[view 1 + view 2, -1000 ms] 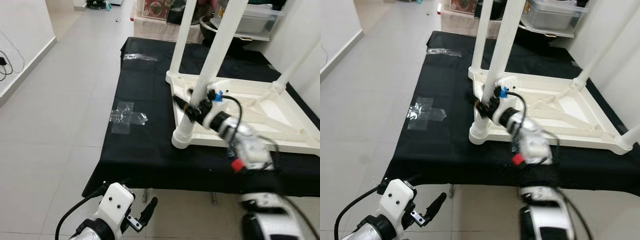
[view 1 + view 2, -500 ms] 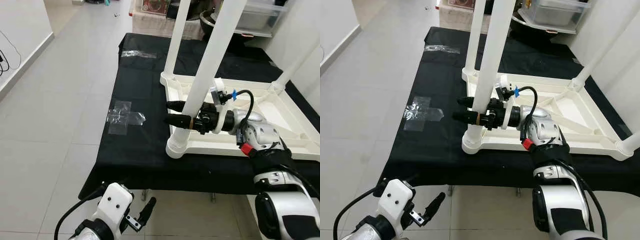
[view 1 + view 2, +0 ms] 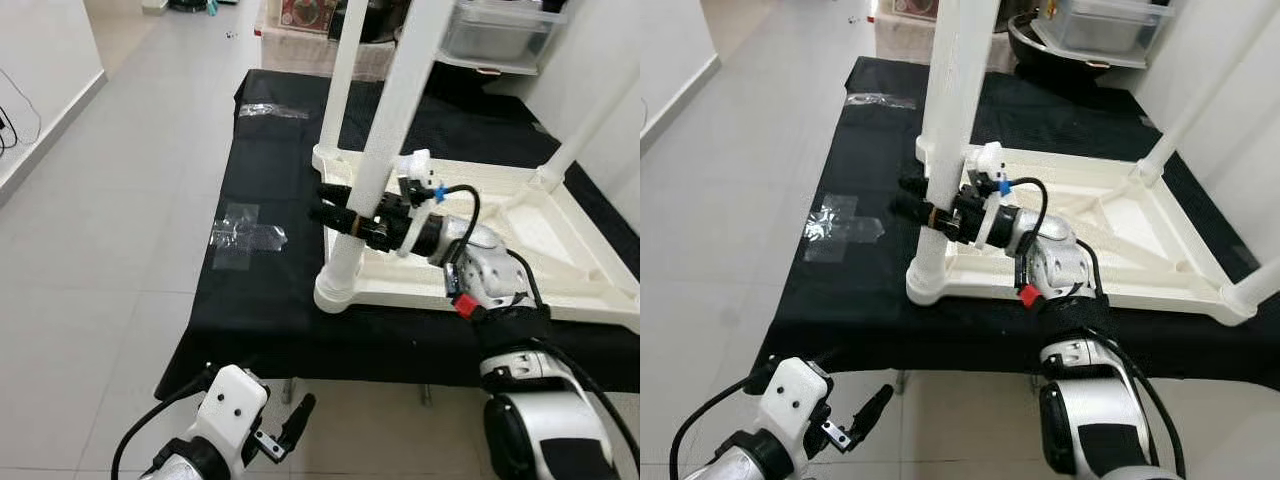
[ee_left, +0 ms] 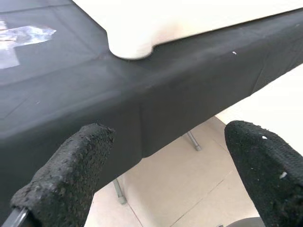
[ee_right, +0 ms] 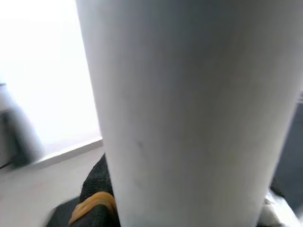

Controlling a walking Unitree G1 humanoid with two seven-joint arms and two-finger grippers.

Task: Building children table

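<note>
Left gripper (image 3: 285,432) hangs idle, fingers spread, at the near edge of the black-draped bench (image 3: 270,300). Right gripper (image 3: 335,207) is clamped around the near table leg (image 3: 375,150). Upturned white table (image 3: 500,250) lies beyond it. Plastic is judged light, rigid, slippery; a grip well up the leg is favoured.
</note>
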